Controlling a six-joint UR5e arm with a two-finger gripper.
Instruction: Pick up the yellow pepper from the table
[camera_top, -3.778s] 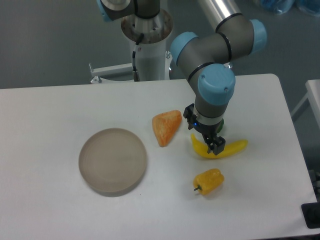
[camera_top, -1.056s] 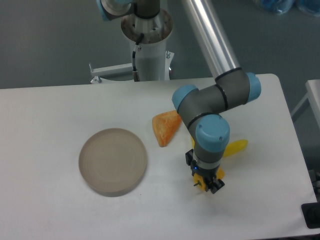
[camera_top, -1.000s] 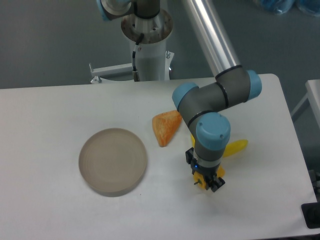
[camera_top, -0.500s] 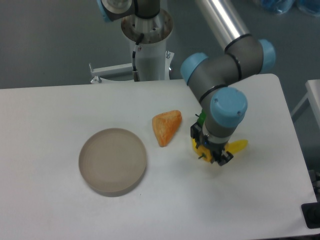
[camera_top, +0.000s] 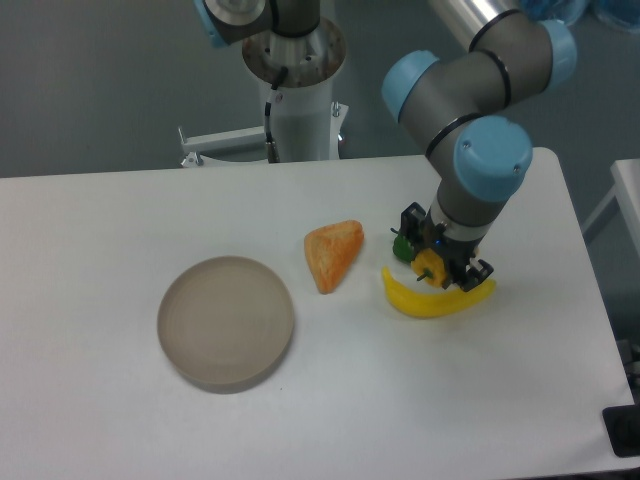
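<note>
From the fixed camera, I have the pepper (camera_top: 430, 268) pinched in the hand (camera_top: 440, 270), clear of the desk (camera_top: 120, 440) and hanging just above the banana piece (camera_top: 436, 300). Its stem points down-left, out from between the fingers, so a straight lift should keep it seated

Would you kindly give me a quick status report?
Hand shut on yellow pepper, lifted off the table. Curved yellow piece lies just beneath. Nothing blocking.
</note>
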